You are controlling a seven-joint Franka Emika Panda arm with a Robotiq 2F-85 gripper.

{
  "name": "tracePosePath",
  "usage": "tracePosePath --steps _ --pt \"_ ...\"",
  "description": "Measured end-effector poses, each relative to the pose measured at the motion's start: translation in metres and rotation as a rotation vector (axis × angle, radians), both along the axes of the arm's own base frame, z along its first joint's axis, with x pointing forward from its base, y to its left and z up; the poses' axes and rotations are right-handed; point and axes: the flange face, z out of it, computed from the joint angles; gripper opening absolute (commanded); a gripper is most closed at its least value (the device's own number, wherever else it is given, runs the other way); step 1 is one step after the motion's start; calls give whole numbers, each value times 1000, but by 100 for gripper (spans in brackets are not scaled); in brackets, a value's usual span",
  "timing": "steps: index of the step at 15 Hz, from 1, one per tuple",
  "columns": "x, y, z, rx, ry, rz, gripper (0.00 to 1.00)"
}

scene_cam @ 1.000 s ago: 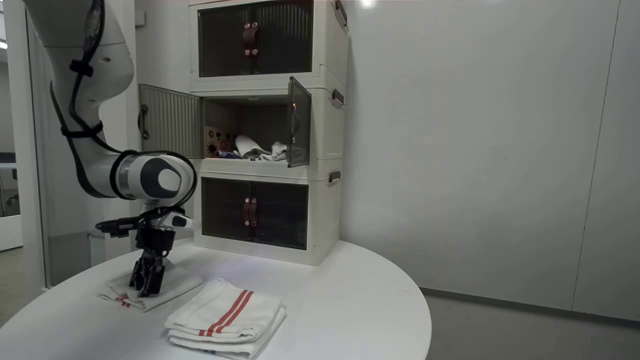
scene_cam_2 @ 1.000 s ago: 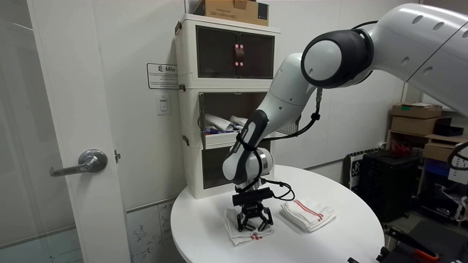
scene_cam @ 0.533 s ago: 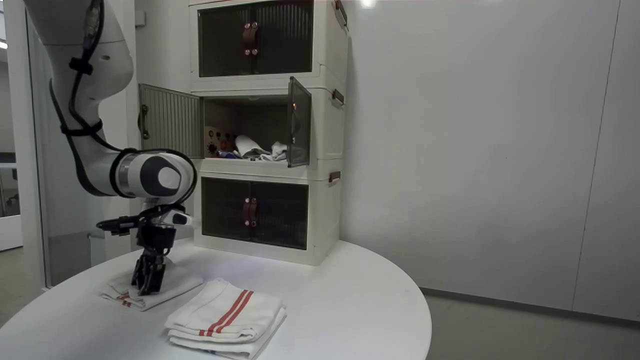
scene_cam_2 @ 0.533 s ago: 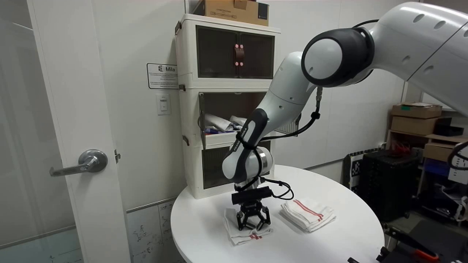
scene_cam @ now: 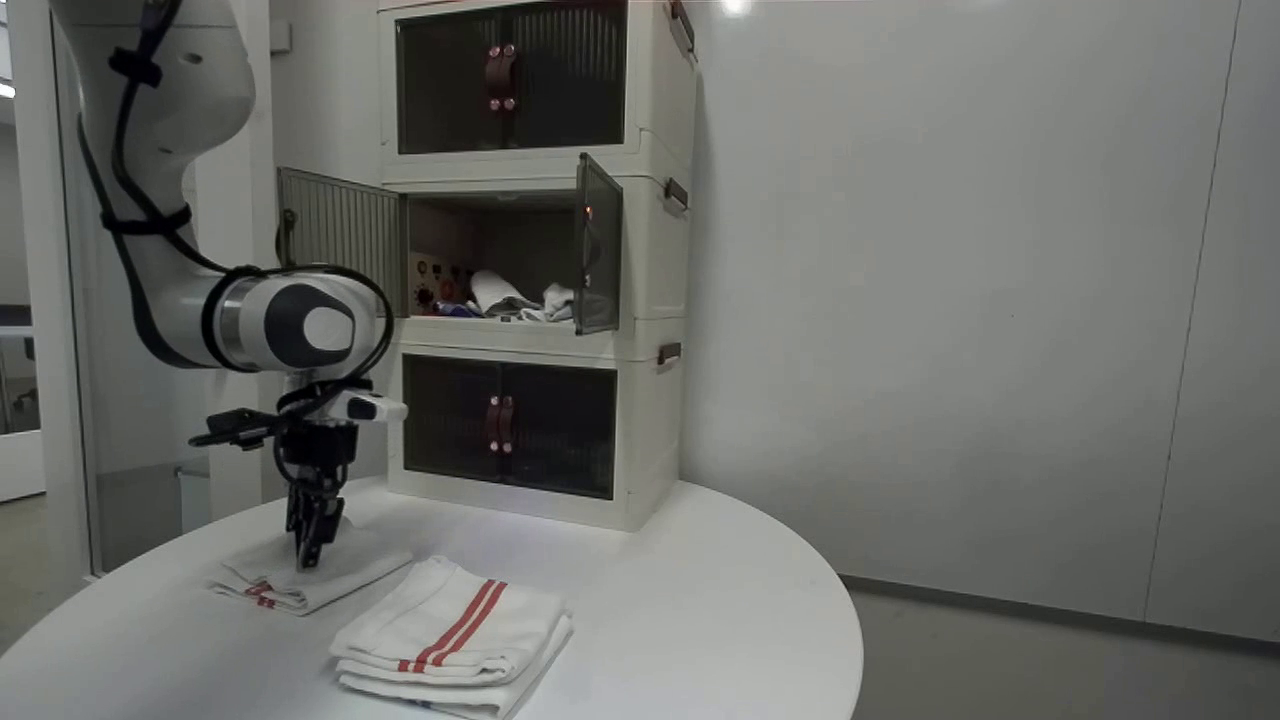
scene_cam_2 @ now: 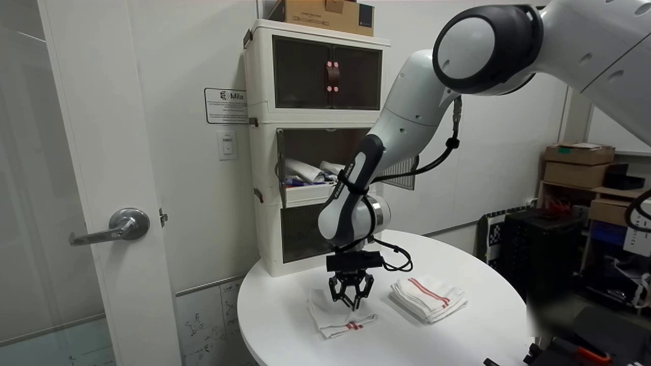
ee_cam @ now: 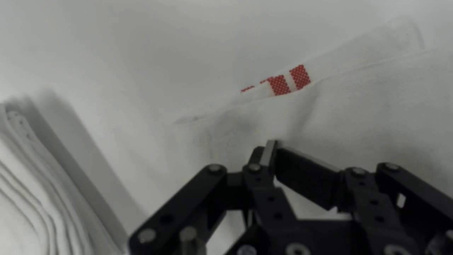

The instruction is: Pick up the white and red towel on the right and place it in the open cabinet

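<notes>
The striped towel (scene_cam_2: 428,299) lies near the gripper (scene_cam_2: 354,306) but apart. The gripper's tips meet over another cloth (scene_cam_2: 328,315); I can't tell if they pinch it.

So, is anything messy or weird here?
A little. White bundles, maybe cloth, lie jumbled in the open middle cabinet, unlike the neatly folded red-striped towel on the table. The white towel with small red marks looks rumpled along its edge too. I see nothing spilled or broken.
</notes>
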Motion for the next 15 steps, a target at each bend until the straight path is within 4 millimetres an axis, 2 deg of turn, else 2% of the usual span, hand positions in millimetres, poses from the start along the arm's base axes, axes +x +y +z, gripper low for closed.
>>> tracePosePath --steps 2,3,5,9,11,14,15 --pt "-3 -1 8 3 -29 -2 5" --pt "-5 -2 12 3 -38 -3 32" --pt "-9 -3 17 6 -44 -4 32" --pt "-22 -13 24 28 9 35 62" --pt "-34 -34 31 51 101 91 77" --pt "-54 -81 49 111 209 170 97" --pt "-61 -99 57 131 238 197 100"
